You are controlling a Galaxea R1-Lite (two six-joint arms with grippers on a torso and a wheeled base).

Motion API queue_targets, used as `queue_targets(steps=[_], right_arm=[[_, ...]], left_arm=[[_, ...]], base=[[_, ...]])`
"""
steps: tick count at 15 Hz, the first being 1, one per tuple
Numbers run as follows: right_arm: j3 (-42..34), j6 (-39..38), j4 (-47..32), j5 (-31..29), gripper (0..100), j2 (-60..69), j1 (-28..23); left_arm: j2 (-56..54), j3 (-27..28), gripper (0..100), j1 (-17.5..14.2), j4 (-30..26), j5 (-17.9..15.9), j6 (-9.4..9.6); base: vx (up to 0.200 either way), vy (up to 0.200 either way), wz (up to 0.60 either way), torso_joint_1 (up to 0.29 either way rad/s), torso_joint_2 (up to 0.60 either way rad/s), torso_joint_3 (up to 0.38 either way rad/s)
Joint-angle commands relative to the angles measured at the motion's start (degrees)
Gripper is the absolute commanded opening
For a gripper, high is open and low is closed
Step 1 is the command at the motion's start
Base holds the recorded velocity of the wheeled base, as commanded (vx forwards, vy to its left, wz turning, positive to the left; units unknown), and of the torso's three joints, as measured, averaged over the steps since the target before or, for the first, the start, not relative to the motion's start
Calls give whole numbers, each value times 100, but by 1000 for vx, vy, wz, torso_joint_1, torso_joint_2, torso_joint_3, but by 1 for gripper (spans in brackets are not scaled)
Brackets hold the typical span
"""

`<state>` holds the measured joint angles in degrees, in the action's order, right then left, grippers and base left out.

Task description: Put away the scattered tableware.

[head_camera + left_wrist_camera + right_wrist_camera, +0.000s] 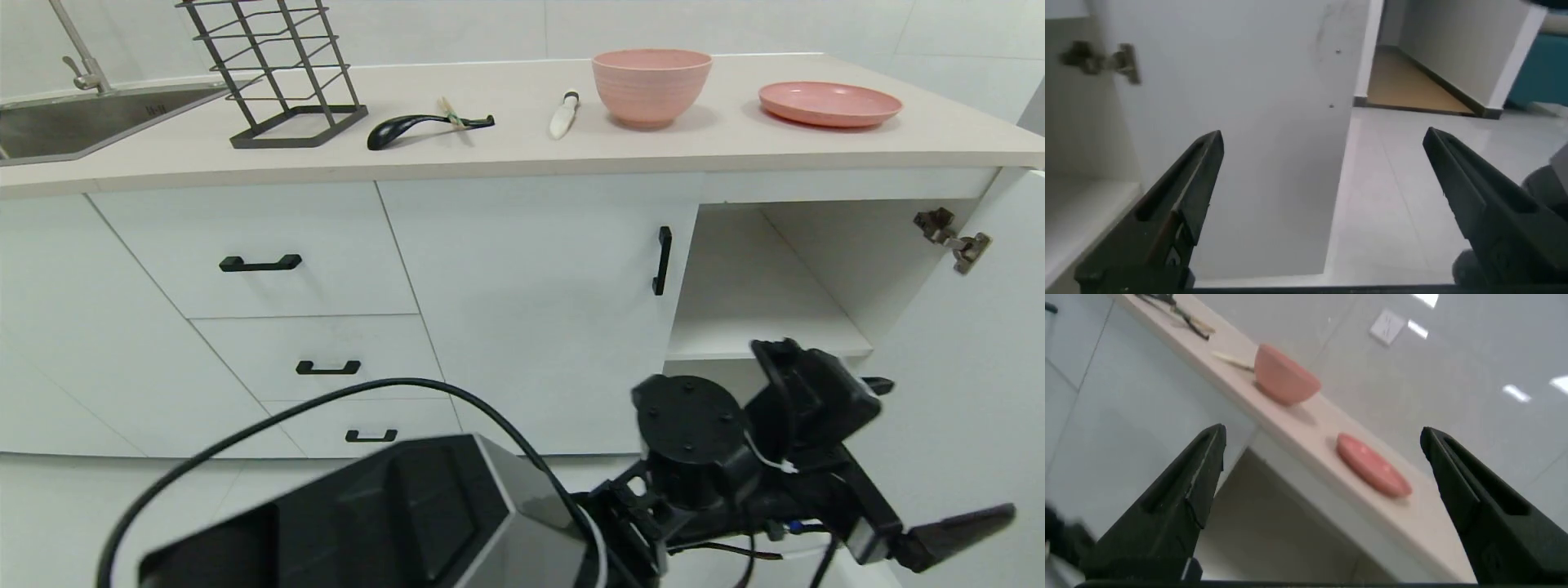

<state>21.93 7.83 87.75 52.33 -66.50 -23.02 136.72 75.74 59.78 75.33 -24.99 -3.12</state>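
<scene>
Pink bowl (651, 84) and pink plate (829, 103) at upper right on counter (522, 155), apart, plate near the right end. Black spoon (424, 126), chopsticks (451, 114) across its handle, and white utensil (563, 114) at upper centre. Cabinet shelf (751, 327) open below plate, door (963, 367) swung wide at right edge. Left gripper (1321, 139) and right gripper (1322, 431): fingers spread wide, gripping nothing.

Centre right, the open white cupboard compartment (804, 245) gives room above its shelf (759, 327); its swung-out white door (963, 367) walls the right edge. On the beige table (522, 151), a gap separates the round pink bowl (651, 86) from the flat pink plate (829, 103).
</scene>
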Motion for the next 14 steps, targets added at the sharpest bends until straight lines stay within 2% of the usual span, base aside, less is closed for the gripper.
queue_targets(steps=[1, 2, 3, 6, 8, 9, 11, 12, 14], right_arm=[[-391, 52, 14, 5, 100, -460, -1], [-470, 96, 67, 5, 100, -645, 8], [-497, 96, 76, 5, 100, -706, -1], [-760, 123, 76, 31, 100, -689, 16], [-848, 140, 76, 49, 100, -619, 25], [-1103, 211, 85, 207, 100, -443, 166], [-1639, 360, 76, 515, 100, 41, 781], [-1965, 360, 76, 559, 100, 366, 1071], [-2193, 360, -223, 743, 100, 1297, 1414]], left_arm=[[-1508, -1852, 100, -810, 764, 21, 13], [-1921, -2591, 100, -1162, 1142, 21, 13], [-2290, -3092, 100, -1399, 1318, 12, -13], [-3424, -4190, 100, -2050, 1388, 12, -136], [-4048, -4770, 100, -2269, 1388, 21, -145], [-4751, -5421, 100, -2384, 1371, 73, -171], [-5788, -6229, 100, -2524, 1327, 381, -215], [-6271, -6554, 100, -2814, 1195, 486, -215], [-7247, -7064, 100, -3922, 747, 530, -180]], base=[[0, 0, 0, 0, 0, 0], [0, 0, 0, 0, 0, 0], [0, 0, 0, 0, 0, 0], [0, 0, 0, 0, 0, 0], [0, 0, 0, 0, 0, 0], [0, 0, 0, 0, 0, 0], [0, 0, 0, 0, 0, 0], [0, 0, 0, 0, 0, 0], [0, 0, 0, 0, 0, 0]])
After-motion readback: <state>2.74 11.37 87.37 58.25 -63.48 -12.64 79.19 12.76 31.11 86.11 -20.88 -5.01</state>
